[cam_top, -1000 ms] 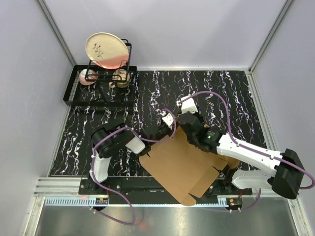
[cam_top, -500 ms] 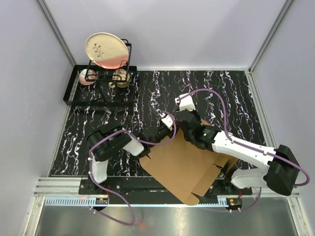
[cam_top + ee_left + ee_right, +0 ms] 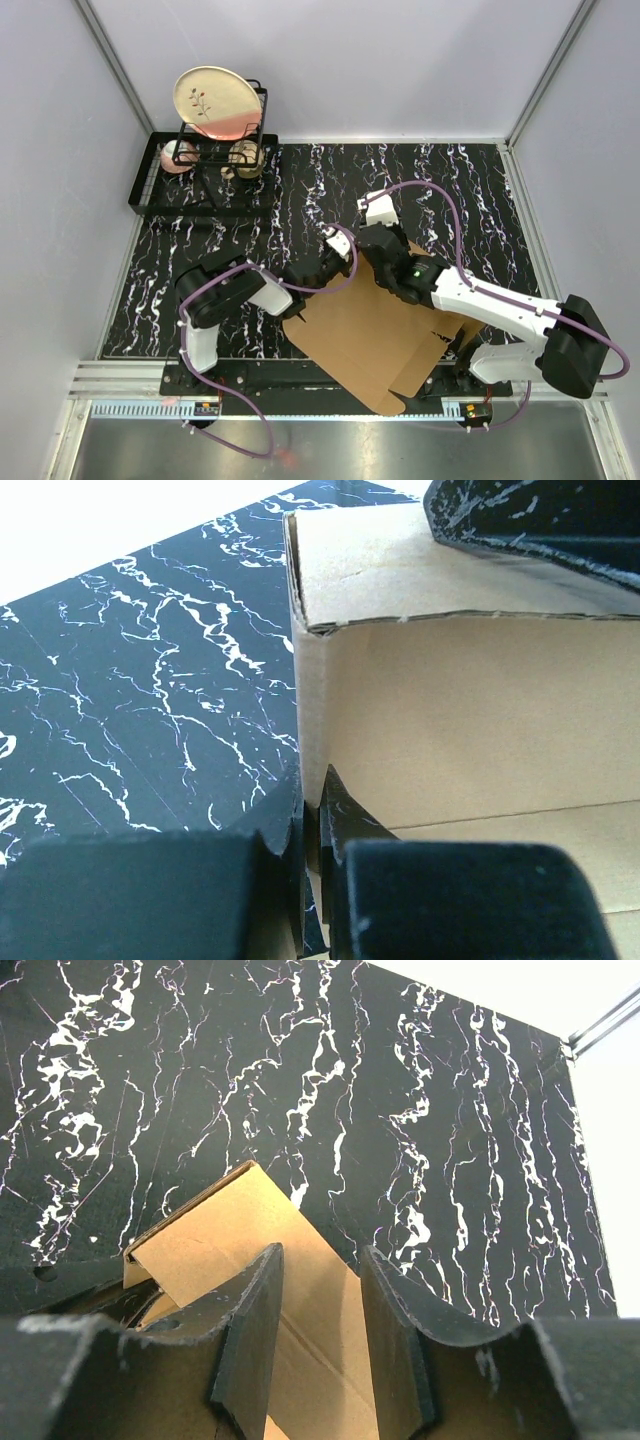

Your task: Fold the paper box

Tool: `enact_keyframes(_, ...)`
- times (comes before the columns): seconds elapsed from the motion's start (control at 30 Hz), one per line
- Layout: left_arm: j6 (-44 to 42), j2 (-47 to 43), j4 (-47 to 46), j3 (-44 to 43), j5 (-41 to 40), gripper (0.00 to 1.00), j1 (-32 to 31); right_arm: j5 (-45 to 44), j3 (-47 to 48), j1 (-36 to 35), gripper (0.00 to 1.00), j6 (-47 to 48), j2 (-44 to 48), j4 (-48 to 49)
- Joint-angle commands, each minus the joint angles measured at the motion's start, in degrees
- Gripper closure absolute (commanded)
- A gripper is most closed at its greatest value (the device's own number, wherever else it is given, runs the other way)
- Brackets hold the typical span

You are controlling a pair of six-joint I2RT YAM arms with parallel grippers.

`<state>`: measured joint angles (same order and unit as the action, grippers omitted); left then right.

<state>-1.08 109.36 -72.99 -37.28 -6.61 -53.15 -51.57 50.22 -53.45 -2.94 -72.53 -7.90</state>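
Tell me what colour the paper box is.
The paper box is plain brown, best in the top view.

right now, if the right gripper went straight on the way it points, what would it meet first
Most likely the paper box: its flap lies just ahead of the open jaws, though depth is unclear.

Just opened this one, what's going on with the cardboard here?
Two robot arms are folding a brown paper box on a black marbled table. The left gripper is pinched shut on the edge of a raised wall of the box. The right gripper hovers open over a flap at the far edge. The box is only partly folded and looks mostly flat.
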Motion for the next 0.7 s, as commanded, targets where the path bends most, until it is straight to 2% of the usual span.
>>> enact_keyframes(0.0, -1.3, -0.3, -22.5, -0.4, -2.3, 1.0, -0.6, 4.8, -2.5, 0.0, 0.56, -1.7, -1.3, -5.2)
enact_keyframes(0.03, -1.4, -0.5, -22.5, -0.3, -2.5, 0.95, -0.6, 5.0, -2.4, 0.0, 0.56, -1.5, -1.3, -5.2)
enact_keyframes(0.07, -1.7, -0.7, -22.5, -0.4, -2.5, 0.79, -0.6, 5.3, -2.4, 0.1, 0.56, -1.6, -1.4, -5.2)
enact_keyframes(0.1, -1.8, -1.0, -22.5, -0.6, -2.6, 0.52, -0.6, 5.3, -2.4, 0.0, 0.56, -1.8, -1.4, -5.1)
enact_keyframes(0.13, -1.9, -1.1, -22.5, -0.8, -3.1, 0.43, -0.6, 5.5, -2.4, 0.0, 0.56, -2.0, -1.6, -5.1)
enact_keyframes(0.2, -2.3, -1.5, -22.5, -1.6, -3.5, 0.33, -0.6, 5.6, -2.6, 0.1, 0.56, -2.2, -1.6, -5.2)
enact_keyframes(0.3, -3.3, -1.3, -22.4, -3.0, -1.8, 0.31, -0.6, 5.8, -2.7, 0.1, 0.56, -2.2, -1.6, -5.0)
enact_keyframes(0.4, -3.6, 0.2, -22.5, -4.9, -0.4, 0.33, -0.5, 6.2, -2.4, 0.1, 0.56, -2.2, -1.8, -4.9)
enact_keyframes(0.5, -2.4, 2.2, -22.5, -6.8, 1.9, 0.48, 0.1, 7.2, -2.3, 0.0, 0.57, -2.4, -1.6, -4.8)
enact_keyframes(0.53, -1.8, 3.0, -22.5, -7.6, 2.6, 0.66, 0.5, 7.5, -2.4, 0.0, 0.57, -2.4, -1.6, -4.8)
enact_keyframes(0.67, -0.9, 3.9, -22.5, -8.5, 4.0, 0.96, 0.8, 7.4, -3.1, 0.0, 0.57, -2.4, -0.8, -5.0)
